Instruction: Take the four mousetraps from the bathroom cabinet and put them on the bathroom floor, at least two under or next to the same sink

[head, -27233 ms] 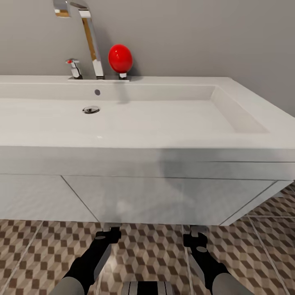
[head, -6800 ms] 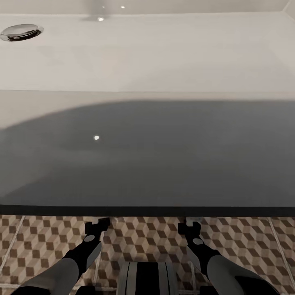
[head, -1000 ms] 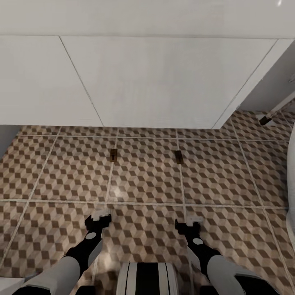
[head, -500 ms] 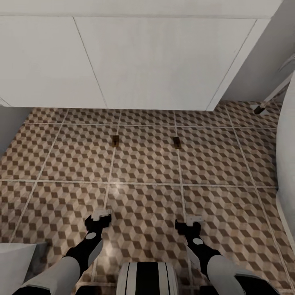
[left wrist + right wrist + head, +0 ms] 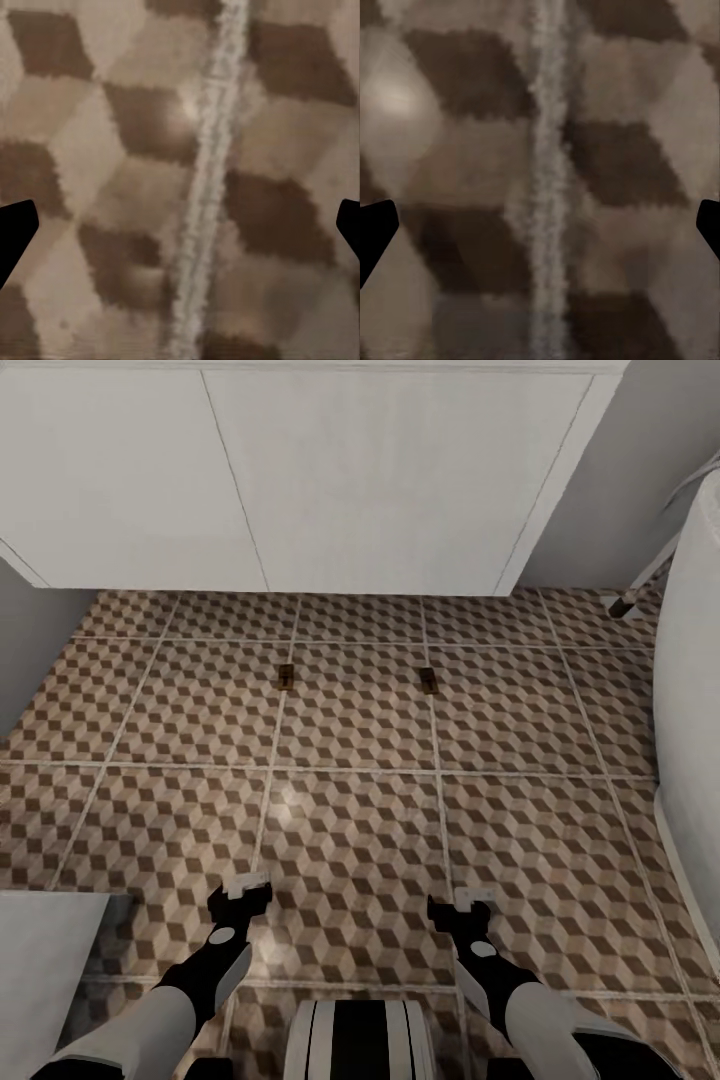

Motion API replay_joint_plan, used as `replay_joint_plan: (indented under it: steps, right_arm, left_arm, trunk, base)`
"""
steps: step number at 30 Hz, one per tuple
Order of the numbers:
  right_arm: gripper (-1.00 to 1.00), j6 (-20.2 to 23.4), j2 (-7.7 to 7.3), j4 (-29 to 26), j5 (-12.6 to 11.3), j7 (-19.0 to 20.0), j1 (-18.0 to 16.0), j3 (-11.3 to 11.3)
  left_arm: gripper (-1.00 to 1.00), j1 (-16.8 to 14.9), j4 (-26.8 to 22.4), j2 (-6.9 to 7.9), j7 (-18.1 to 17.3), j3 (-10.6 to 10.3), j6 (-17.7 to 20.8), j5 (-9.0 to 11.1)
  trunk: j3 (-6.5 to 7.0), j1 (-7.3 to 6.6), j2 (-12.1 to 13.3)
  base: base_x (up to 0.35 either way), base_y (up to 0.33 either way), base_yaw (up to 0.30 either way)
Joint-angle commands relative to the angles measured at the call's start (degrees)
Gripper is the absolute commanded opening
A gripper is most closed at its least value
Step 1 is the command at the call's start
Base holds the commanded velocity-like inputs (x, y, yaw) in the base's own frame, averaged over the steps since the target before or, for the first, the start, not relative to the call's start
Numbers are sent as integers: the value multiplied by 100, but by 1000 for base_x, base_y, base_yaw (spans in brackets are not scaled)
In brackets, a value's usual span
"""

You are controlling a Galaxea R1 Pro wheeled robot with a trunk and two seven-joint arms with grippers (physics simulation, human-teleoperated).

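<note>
Two mousetraps lie flat on the cube-patterned bathroom floor [image 5: 350,810], one [image 5: 286,678] to the left and one [image 5: 427,679] to the right, a short way in front of the white two-door vanity [image 5: 380,480] under the sink. My left gripper [image 5: 243,890] and right gripper [image 5: 462,905] hang low over the tiles, well short of both traps. Both are open and empty. In the wrist views, the left gripper [image 5: 180,232] and right gripper [image 5: 540,232] each straddle a pale grout line. The cabinet is out of view.
A large white rounded fixture [image 5: 692,710] runs along the right edge. A thin leg with a dark foot [image 5: 630,605] stands beside the vanity's right end. A white block [image 5: 40,980] sits at the lower left, and a grey wall [image 5: 30,650] at the left.
The whole picture has shifted: the vanity and both traps sit higher in it now, and more floor shows. The white block now shows larger at lower left. Both arms keep their pose.
</note>
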Motion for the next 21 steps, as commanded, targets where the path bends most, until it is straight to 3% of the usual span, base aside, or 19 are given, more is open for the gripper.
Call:
replay_joint_plan:
  steps: [1, 21]
  right_arm:
    - [100, -16, 3, 6, 60, -20, -3, -46]
    - [100, -18, 3, 6, 60, -20, -3, -49]
  left_arm:
    - [100, -3, 5, 3, 32, -49, -23, 60]
    - [100, -1, 5, 3, 18, -52, -27, 57]
  trunk:
    - [-3, -2, -1]
    - [19, -5, 0]
  base:
    - [-145, 0, 0]
    - [-29, 0, 0]
